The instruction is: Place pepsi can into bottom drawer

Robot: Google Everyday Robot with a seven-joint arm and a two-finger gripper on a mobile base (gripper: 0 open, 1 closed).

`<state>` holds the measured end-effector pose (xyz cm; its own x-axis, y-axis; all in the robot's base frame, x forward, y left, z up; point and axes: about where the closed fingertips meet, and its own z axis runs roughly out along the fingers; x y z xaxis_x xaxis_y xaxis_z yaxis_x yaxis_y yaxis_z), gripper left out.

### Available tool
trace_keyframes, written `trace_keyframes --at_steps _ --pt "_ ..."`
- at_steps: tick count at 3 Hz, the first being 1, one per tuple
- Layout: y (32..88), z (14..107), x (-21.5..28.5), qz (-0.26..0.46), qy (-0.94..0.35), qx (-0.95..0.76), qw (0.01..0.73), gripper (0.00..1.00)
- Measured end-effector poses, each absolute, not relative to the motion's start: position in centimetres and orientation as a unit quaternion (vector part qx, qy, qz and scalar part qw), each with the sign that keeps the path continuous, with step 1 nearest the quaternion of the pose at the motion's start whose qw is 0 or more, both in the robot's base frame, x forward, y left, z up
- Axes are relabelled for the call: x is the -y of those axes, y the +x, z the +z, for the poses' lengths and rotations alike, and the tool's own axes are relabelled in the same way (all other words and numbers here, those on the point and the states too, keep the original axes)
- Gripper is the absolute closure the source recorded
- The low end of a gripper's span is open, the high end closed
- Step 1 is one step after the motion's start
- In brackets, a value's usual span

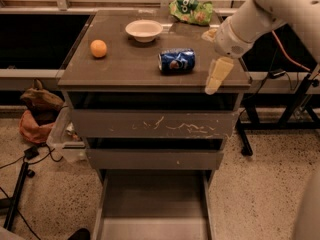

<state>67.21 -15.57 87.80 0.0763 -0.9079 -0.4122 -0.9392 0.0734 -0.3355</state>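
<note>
The pepsi can [177, 61] lies on its side on the cabinet's top [125, 66], right of the middle. My gripper [210, 61] hangs over the top's right part, just right of the can and not touching it. It is open and empty, with one cream finger [218, 75] pointing down at the front edge. The bottom drawer [155, 204] is pulled out at the foot of the cabinet, and its flat floor is bare.
An orange [98, 48], a white bowl [144, 30] and a green chip bag [191, 10] also lie on the top. The scratched-front drawer [152, 124] and the middle drawer [155, 159] are pushed in. A bag [37, 114] and cables lie on the floor to the left.
</note>
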Motion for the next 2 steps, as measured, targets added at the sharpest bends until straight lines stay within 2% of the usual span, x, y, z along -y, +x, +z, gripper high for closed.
trace_keyframes --at_steps 2 --pt "71.3 86.7 12.5 0.037 -0.705 -0.658 0.264 0.00"
